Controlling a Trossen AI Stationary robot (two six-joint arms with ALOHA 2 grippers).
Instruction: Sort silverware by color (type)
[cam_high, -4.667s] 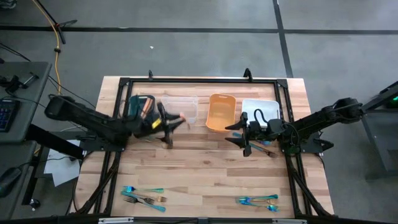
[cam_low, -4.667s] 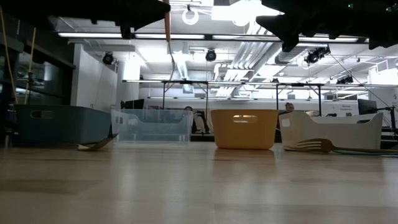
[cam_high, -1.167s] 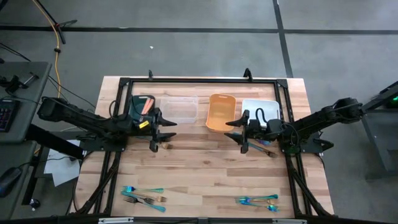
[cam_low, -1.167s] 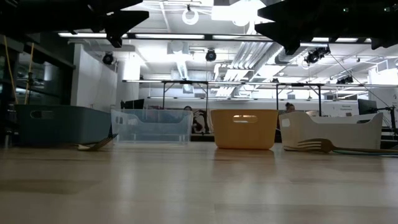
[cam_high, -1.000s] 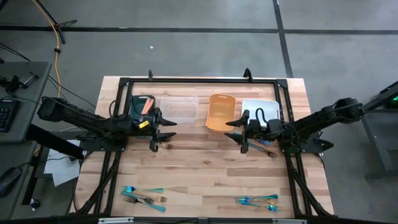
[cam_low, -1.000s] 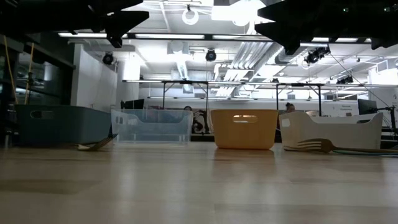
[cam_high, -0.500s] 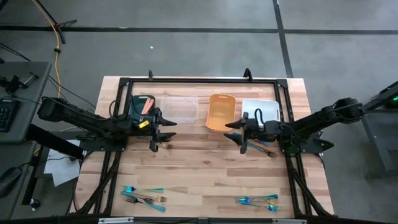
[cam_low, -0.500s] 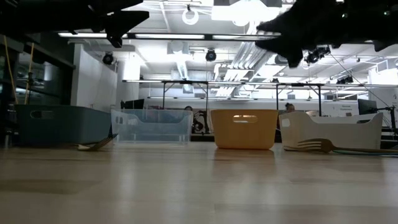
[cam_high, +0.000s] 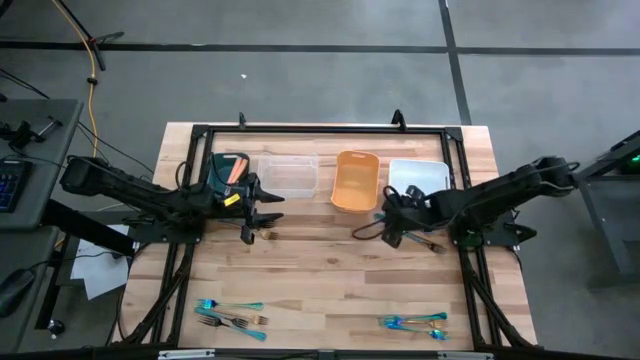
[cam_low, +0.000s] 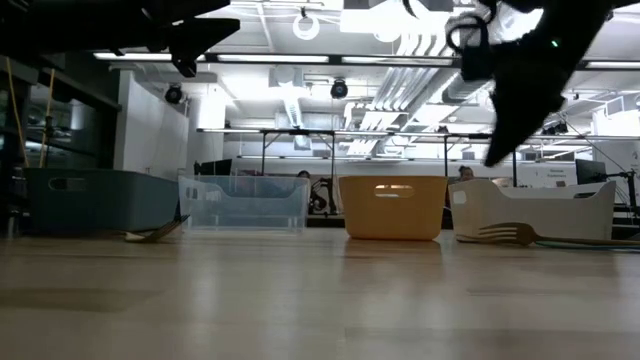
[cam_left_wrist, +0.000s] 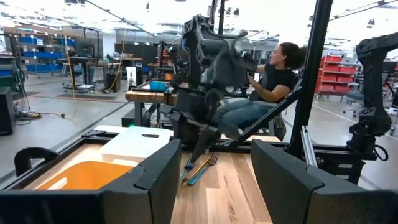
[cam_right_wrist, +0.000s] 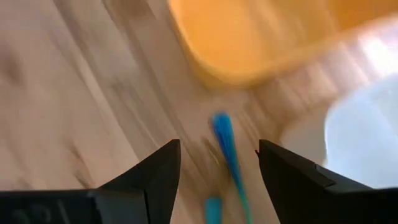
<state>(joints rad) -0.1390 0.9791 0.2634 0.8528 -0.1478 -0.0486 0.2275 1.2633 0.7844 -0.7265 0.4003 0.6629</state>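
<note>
Right claw (cam_high: 385, 232) angles down over blue-handled utensils (cam_right_wrist: 225, 146)

Its fingers are spread wide, empty, near the orange bin (cam_high: 354, 181); left claw (cam_high: 252, 213) hovers wide beside the teal bin (cam_high: 229, 170).

- We found no text, label, brand, number or sign that could be read in any view.
</note>
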